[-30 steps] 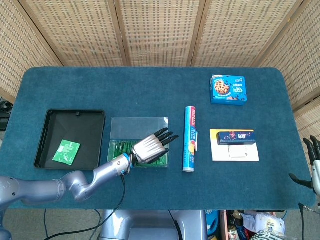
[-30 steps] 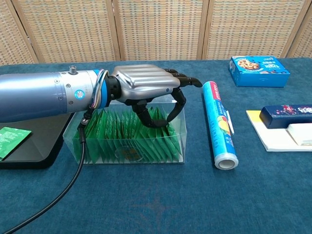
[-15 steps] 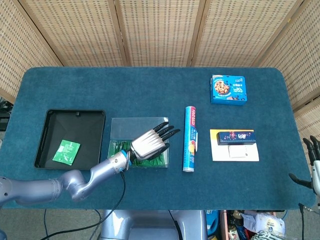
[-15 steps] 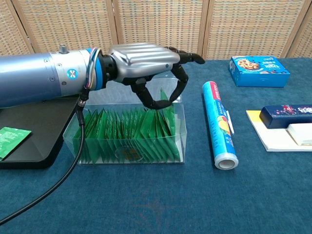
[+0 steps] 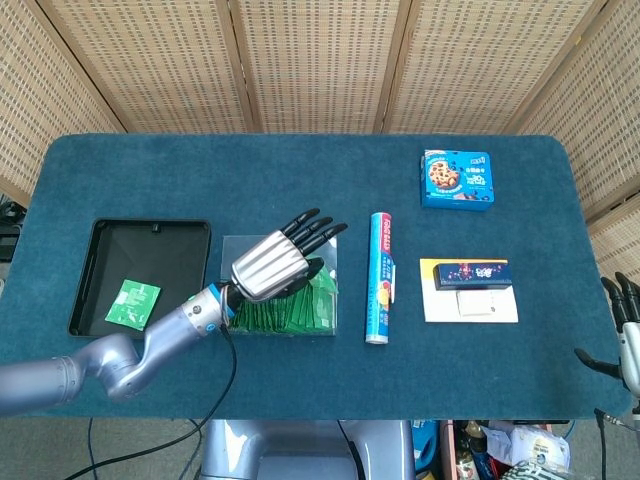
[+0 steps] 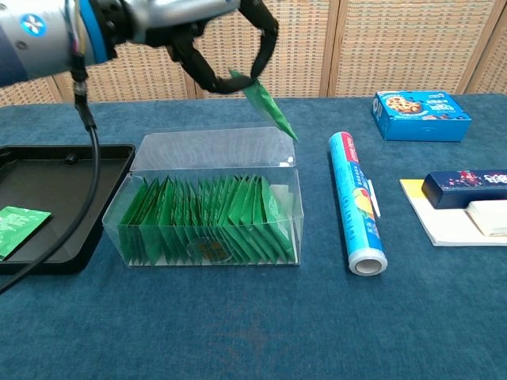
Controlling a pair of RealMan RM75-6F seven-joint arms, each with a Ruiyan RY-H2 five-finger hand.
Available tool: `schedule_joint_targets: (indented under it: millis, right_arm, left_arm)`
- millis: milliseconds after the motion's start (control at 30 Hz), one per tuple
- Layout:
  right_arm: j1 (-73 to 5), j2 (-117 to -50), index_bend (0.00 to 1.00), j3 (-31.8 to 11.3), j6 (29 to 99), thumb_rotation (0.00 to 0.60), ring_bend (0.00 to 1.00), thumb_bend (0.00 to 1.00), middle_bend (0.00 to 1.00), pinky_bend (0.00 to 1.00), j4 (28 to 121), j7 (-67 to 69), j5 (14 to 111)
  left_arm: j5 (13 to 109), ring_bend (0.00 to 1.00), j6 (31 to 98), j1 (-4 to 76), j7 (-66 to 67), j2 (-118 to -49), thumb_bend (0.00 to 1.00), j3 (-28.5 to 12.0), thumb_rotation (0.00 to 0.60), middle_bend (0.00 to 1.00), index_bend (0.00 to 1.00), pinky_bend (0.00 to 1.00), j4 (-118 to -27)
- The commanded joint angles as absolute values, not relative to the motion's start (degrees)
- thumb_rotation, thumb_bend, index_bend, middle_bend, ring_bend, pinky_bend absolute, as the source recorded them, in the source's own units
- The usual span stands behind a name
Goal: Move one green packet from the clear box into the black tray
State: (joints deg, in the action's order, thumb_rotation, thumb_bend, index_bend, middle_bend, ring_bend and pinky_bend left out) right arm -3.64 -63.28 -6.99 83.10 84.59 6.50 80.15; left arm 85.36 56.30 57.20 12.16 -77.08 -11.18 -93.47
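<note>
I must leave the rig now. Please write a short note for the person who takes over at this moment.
Left hand: raised above the clear box, pinching one green packet by its top; the packet hangs free of the box.
Right hand: idle at the table's right edge, fingers apart, holding nothing.
Black tray: left of the box, one green packet already lying in it.
Done: packet picked out.
Left: carry it left over the tray and release it.

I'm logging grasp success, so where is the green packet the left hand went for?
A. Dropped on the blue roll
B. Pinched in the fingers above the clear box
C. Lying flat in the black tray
B: in the chest view the left hand pinches the green packet, which hangs above the clear box.
</note>
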Motion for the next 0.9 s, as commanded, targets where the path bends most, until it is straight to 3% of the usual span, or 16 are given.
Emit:
schedule_joint_targets:
  millis: [33,300,567,900]
  right_arm:
    - [-3.6,-63.3,0.00,-6.9,83.2,0.600,0.00,0.00,0.00,0.00,84.8,6.2,80.3]
    - [-3.4,-63.4,0.00,-6.5,84.0,0.600,0.00,0.00,0.00,0.00,85.6,5.0,81.2]
    - [-3.4,-63.5,0.00,-6.2,84.4,0.600,0.00,0.00,0.00,0.00,86.1,4.4,82.0]
    - [-3.8,-63.8,0.00,-6.0,84.1,0.600,0.00,0.00,0.00,0.00,86.6,3.2,82.4]
  left_arm:
    - [86.8,0.00,58.5,55.5,10.0,-74.5,0.48,-11.1,0.600,0.00,0.68,0.00,-95.0]
    - [87.7,0.00,62.4,50.2,5.2,-67.0,0.48,-9.0,0.600,0.00,0.68,0.00,-95.6]
    - [85.7,0.00,66.3,39.8,-3.1,-60.5,0.48,-2.9,0.600,0.00,0.69,0.00,-88.7]
    - [79.4,0.00,57.3,36.8,-7.1,-60.0,0.49,-0.1,0.600,0.00,0.66,0.00,-82.5]
